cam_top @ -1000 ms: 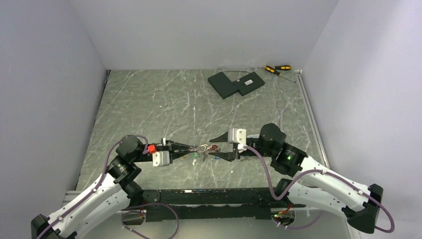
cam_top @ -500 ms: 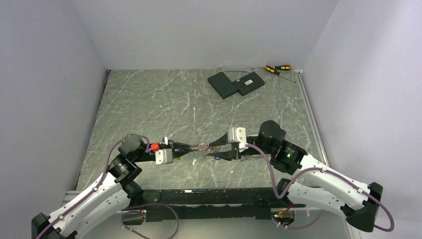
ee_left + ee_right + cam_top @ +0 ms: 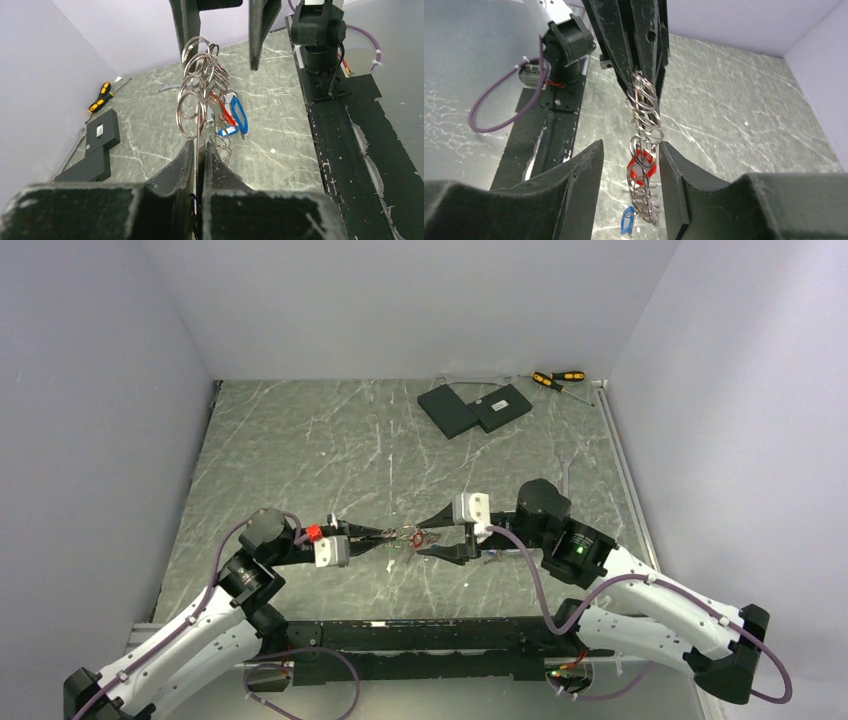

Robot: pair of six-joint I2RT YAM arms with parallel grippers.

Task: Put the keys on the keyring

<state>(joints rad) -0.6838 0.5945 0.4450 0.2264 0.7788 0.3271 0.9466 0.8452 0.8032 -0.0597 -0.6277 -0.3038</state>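
Keyring [image 3: 408, 536]: a bunch of thin metal loops, over the near half of the marbled table [image 3: 300, 440], between the two arms. On the left, the left gripper [image 3: 197, 150] has its jaws closed on the wire of the keyring, which stands out beyond its fingertips. Hanging from the loops are small keys [image 3: 642, 169]; one has a red head, and a blue-headed key [image 3: 240, 115] hangs beside it. Whether the lowest pieces touch the table cannot be told. Opposite, the right gripper [image 3: 630, 147] faces the left gripper with jaws apart, one finger on either side of the bunch; contact with the loops cannot be confirmed. Farther back, well apart from the arms, lie two flat black slabs [image 3: 475, 408], overlapping at a corner, and, at the far edge, two yellow-and-black screwdrivers [image 3: 557, 378]
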